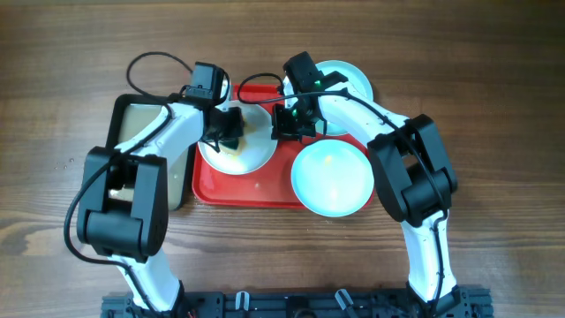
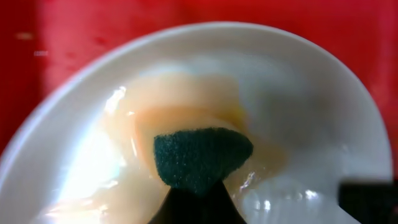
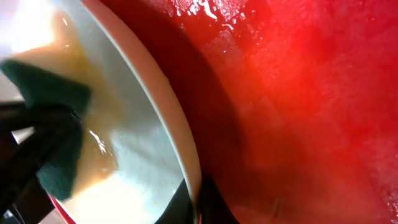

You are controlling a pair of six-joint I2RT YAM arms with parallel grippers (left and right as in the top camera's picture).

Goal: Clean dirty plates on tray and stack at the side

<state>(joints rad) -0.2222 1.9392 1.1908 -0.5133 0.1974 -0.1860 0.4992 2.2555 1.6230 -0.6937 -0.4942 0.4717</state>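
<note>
The white plate point(image 1: 252, 155) lies on the left part of the red tray point(image 1: 252, 190). It carries a yellowish smear, seen in the left wrist view point(image 2: 186, 99). My left gripper point(image 1: 226, 131) is shut on a dark green sponge point(image 2: 202, 155) and presses it onto the plate's middle. My right gripper point(image 1: 287, 124) is shut on the white plate's right rim point(image 3: 186, 155). One pale blue plate point(image 1: 331, 177) sits on the tray's front right. Another pale blue plate point(image 1: 349, 79) lies at the back right, partly hidden by my right arm.
A smaller black-rimmed tray with a beige floor point(image 1: 141, 124) lies to the left of the red tray, under my left arm. Brown wood tabletop point(image 1: 494, 88) surrounds both trays. The red tray's wet floor point(image 3: 298, 93) fills the right part of the right wrist view.
</note>
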